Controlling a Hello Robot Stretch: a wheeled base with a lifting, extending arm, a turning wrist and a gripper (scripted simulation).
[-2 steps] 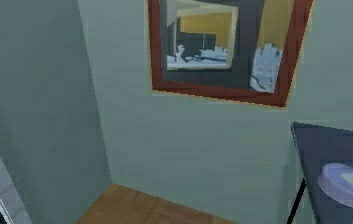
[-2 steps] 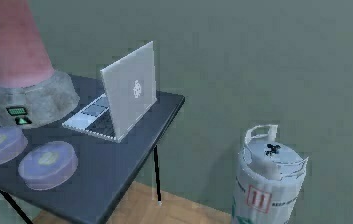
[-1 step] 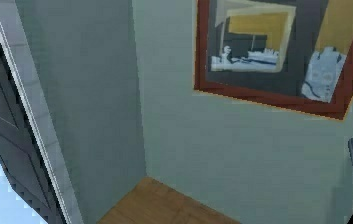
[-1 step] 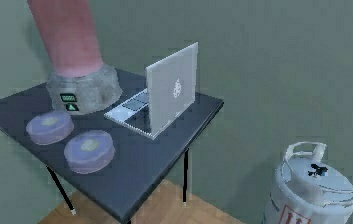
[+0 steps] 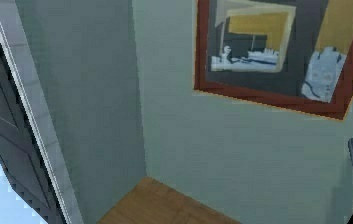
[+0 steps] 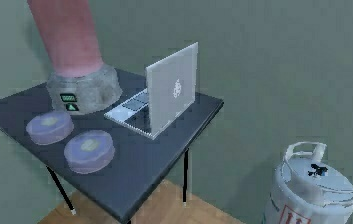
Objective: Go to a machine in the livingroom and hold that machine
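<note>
**Laptop within the arm's side, pincer's state unknown**

What state the pincer is in cannot be told, so the laptop's bearing from it can only be judged. The laptop [image 6: 169, 90], the likeliest machine for this task, lies out to the side where the arm reaches. The approach would therefore be an extension outward rather than a drive ahead.

The laptop stands open on a dark table [image 6: 154, 165], near the table's far right corner in the arm side view. Its hinge line runs on a diagonal from lower left to upper right there. The lid's back faces right and the keyboard faces left. The upright lid's top edge looks like the easiest place to grasp.

Just left of the keyboard is a tall pink form on a grey base [image 6: 82, 85]. Nearer the table's front edge sit two round lilac lidded dishes [image 6: 49, 127] [image 6: 90, 150]; what they hold cannot be seen.

On the floor, well apart to the right, stands a white gas cylinder [image 6: 312, 190], sealed.

Ahead are a wall corner, a framed picture [image 5: 279, 50] and a grey door [image 5: 9, 130].
</note>
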